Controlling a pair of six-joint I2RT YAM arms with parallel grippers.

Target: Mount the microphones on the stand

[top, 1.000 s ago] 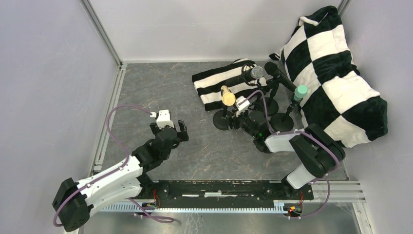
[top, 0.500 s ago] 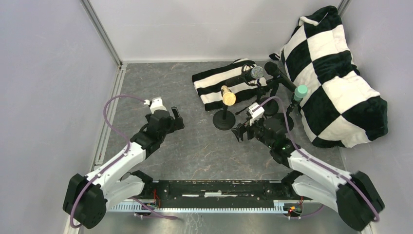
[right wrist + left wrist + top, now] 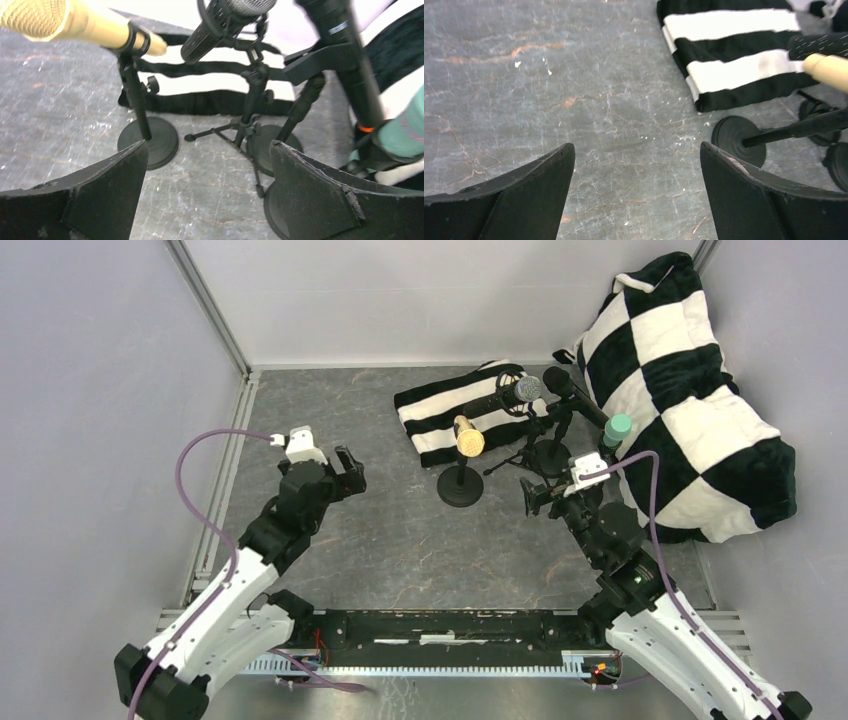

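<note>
All four microphones sit in stands at the back right. The cream-yellow one (image 3: 466, 436) is on a round-base stand (image 3: 461, 486). The black one with the silver mesh head (image 3: 522, 392) is on a tripod stand. The black one with the orange ring (image 3: 572, 392) and the mint green one (image 3: 616, 430) stand further right. The right wrist view shows them close: cream-yellow (image 3: 75, 20), mesh-head (image 3: 220, 22), orange-ring (image 3: 350, 60), mint green (image 3: 407, 127). My right gripper (image 3: 535, 496) is open and empty just in front of the stands. My left gripper (image 3: 348, 472) is open and empty over bare table, left of the cream stand.
A black-and-white striped cloth (image 3: 455, 410) lies behind the stands and shows in the left wrist view (image 3: 734, 50). A large checkered cushion (image 3: 690, 410) fills the right side. Metal rails run along the left edge (image 3: 225, 480).
My right gripper has drawn back from the stands and swung to the right. My left gripper has moved left and a little farther back. The microphones have not moved.
</note>
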